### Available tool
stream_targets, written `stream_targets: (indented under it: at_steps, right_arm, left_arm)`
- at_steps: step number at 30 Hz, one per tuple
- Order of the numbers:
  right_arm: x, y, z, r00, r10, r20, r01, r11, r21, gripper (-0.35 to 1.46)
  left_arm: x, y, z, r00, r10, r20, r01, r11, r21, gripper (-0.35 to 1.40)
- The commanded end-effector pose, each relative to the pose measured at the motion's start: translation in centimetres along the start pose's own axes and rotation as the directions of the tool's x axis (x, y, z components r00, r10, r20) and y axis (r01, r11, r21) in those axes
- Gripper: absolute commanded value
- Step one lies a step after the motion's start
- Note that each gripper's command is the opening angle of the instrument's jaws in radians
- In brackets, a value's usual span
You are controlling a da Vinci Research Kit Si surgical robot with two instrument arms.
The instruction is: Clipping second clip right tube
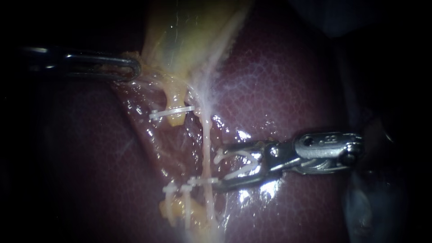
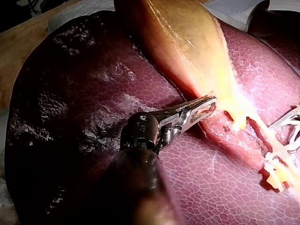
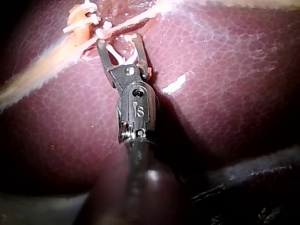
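so the right instrument (image 1: 219, 173) has a loaded clip (image 1: 236, 163) sat between its jaws touching both, right tube (image 1: 206, 148) just ahead of the tips, left tube (image 1: 175, 96) beyond that, and the left instrument (image 1: 135, 67) well past both, clamped on the gallbladder (image 1: 189, 36) edge

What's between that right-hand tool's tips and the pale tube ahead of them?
Only a sliver of bare wet tissue; the endoscope view shows the right instrument, holding a white clip, just short of the right tube.

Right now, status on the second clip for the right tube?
Left instrument: jaws shut on yellowish gallbladder tissue. Right instrument holds open white V-shaped clip, tips beside thin pale right tube, not around it. Nothing blocking.
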Motion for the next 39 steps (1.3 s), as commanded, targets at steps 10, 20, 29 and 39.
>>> stream_targets:
  at_steps: [10, 20, 29, 39]
  right_arm:
    - [-0.03, 0.05, -0.05, 0.990, 0.137, -0.028, -0.134, 0.987, 0.094, 0.42]
    - [0.09, 0.07, -0.20, 0.973, 0.225, -0.046, -0.219, 0.969, 0.117, 0.43]
    - [0.11, 0.08, -0.19, 0.969, 0.244, -0.045, -0.237, 0.964, 0.116, 0.44]
    - [0.07, 0.15, 0.18, 0.957, 0.283, -0.068, -0.274, 0.955, 0.117, 0.46]
  left_arm:
    - [0.00, 0.00, 0.00, 1.0000, 0.000, 0.000, 0.000, 1.000, 0.000, -0.35]
    - [0.00, 0.00, 0.00, 1.0000, 0.000, 0.000, 0.000, 1.000, 0.000, -0.35]
    - [0.01, 0.01, 0.01, 1.0000, 0.001, 0.000, -0.001, 1.000, 0.000, -0.35]
    - [0.02, 0.01, 0.02, 1.0000, 0.001, 0.000, -0.001, 1.000, -0.001, -0.35]
